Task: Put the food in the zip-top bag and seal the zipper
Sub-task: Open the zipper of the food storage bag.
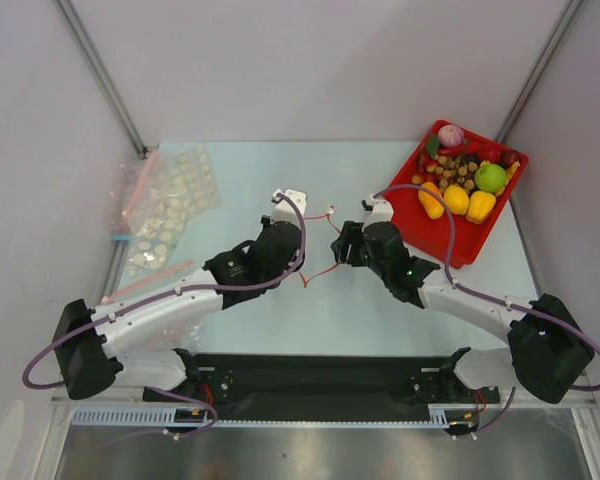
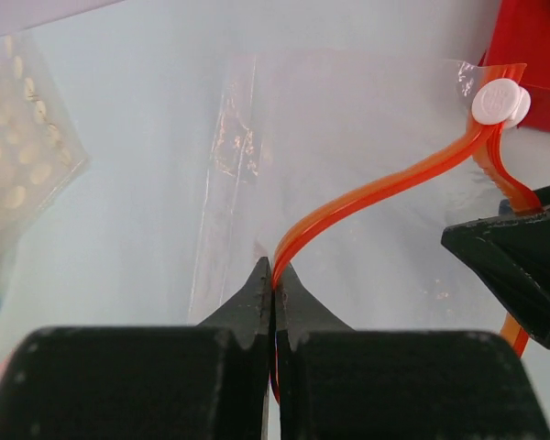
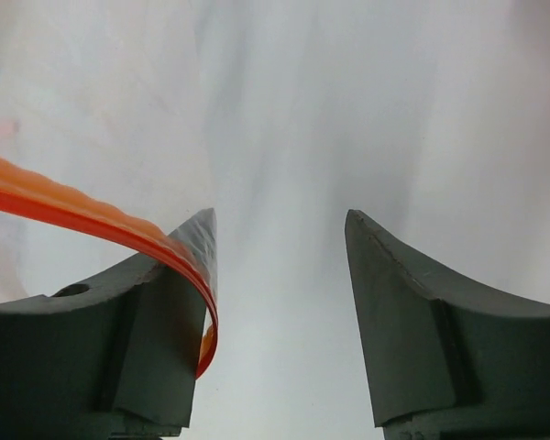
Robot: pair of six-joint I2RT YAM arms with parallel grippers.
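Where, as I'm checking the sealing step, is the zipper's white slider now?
In the left wrist view the white slider is upper right, at the far end of the zipper, beside the red tray and above a finger of the right gripper.

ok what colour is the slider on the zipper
White slider, on the red-orange zipper; left wrist view shows it best.

1. The zipper (image 2: 376,192) runs down into the pinched tips of the left gripper (image 2: 273,275). Its stretch below them is hidden by the gripper's body.
2. Right of the zipper, the red tray (image 2: 536,55) and 1 finger (image 2: 518,266) of the right gripper (image 3: 280,213) are cut by the picture's edge.
3. Left of the zipper, the dotted bags (image 2: 18,174) are cut off and blurred.
4. Above the zipper, the zip-top bag (image 2: 234,147) is faint film with traceable left and top edges.
5. Far right of the zipper, the brown bits among the food (image 1: 458,185) are too small to tell apart.
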